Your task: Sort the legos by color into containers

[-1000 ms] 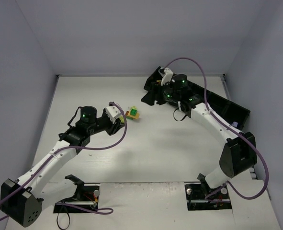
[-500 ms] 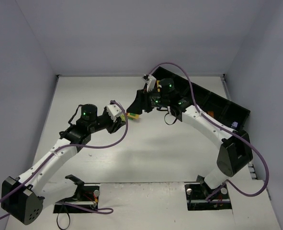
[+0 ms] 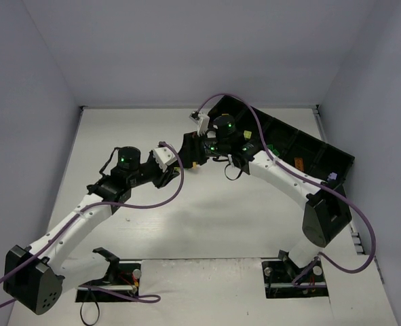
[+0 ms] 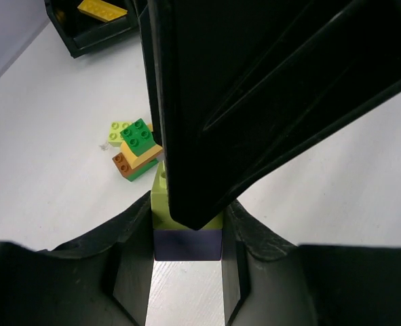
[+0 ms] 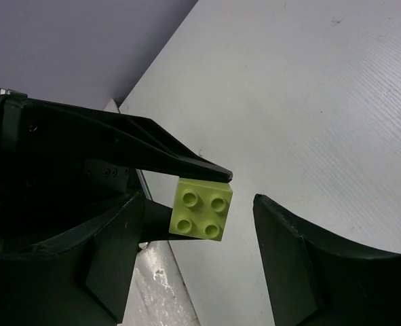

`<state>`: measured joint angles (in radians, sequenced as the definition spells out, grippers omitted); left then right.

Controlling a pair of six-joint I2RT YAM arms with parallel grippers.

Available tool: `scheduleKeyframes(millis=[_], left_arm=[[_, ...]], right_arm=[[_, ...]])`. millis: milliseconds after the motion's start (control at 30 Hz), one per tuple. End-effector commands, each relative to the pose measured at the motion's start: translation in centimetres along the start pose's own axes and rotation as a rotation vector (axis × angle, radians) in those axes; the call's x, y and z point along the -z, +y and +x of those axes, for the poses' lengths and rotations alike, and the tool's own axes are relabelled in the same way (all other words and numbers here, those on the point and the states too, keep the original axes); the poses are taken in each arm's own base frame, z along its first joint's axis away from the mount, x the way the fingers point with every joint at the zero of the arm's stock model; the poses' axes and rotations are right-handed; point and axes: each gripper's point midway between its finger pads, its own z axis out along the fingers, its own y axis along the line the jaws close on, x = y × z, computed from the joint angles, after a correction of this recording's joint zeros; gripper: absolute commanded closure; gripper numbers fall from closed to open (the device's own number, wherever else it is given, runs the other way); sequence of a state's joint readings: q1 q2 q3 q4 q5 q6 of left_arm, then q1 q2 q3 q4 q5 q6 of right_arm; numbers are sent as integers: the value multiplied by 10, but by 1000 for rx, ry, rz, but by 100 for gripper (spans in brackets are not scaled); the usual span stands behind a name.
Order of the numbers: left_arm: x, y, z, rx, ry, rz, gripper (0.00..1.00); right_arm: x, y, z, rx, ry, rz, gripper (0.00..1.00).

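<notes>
Black plastic fingers (image 4: 129, 258) of the left gripper (image 4: 186, 217) are clamped on a two-brick stack: a lime brick (image 4: 161, 197) seated on a lilac brick (image 4: 186, 244), one finger pressed to each side. The left arm reaches from its base at the near edge of the white table (image 3: 119, 129) to about mid-table. There the left gripper (image 3: 172, 166) meets the right gripper (image 3: 188, 151) almost nose to nose. In the right wrist view the lime brick (image 5: 202, 207) shows four studs facing the camera. It sits between the right gripper's fingers (image 5: 295, 258), which stand apart on either side of it. A clear gap shows on one side; whether the other finger touches the brick cannot be told. One right finger fills most of the left wrist view and hides the top of the stack. Just beyond the held stack, a small cluster lies on the table: a dark green brick (image 4: 138, 135) on a yellow brick (image 4: 144, 152), with an orange-brown brick (image 4: 123, 165) at its near corner and a pale lime piece (image 4: 117, 129) touching behind. Farther back, a row of black containers (image 3: 322, 153) runs diagonally from the table's far middle toward its right edge. The far left end compartment (image 4: 91, 37) holds a flat yellow plate (image 4: 102, 9). Small coloured pieces sit in other compartments, too small to identify.
</notes>
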<state>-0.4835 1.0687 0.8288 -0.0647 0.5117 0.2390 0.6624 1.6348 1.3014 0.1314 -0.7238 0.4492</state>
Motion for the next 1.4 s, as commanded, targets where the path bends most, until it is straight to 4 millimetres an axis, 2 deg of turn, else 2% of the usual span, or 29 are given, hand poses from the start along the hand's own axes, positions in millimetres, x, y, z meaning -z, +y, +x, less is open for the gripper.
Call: scheduleKeyframes(millis=[0,367,467,600,633,667,700,800,900,1033,1100,1367], left_arm=[[3,15,-49,-92,-128,-47,98],[5,17,-55,-107,-146,-59,98],[6,16,-56,-103,-148,-56,98],[6,17,-54,-99,-144,-58,98],[6,16,-53,-100,-142,-57,98],[6,17,-52,-97,-138,-62,97],[6,17,-51,-98,-135,-66,91],[7,19,-45,-92,-119,-80,71],[8,19,-40,-87,-106,-89,64],[9,22,-33,-97,-87,-108,61],[10,19,-22,-87,-52,-104,61],[7,19,-13,-89,-30,-99,61]], right_arm=[[1,28,-29,71,-71,-83,39],[-5,17,-18,50,-39,-67,47],[-7,16,-17,47,-32,-66,53],[-9,17,-16,47,-27,-70,70],[-9,16,-16,46,-28,-68,83],[-8,17,-19,51,-35,-68,89],[-7,18,-19,53,-37,-67,99],[-6,19,-22,60,-44,-67,100],[-5,21,-24,64,-48,-71,100],[-3,24,-26,68,-51,-79,100],[-3,24,-25,66,-49,-80,100],[-1,25,-27,70,-57,-79,100]])
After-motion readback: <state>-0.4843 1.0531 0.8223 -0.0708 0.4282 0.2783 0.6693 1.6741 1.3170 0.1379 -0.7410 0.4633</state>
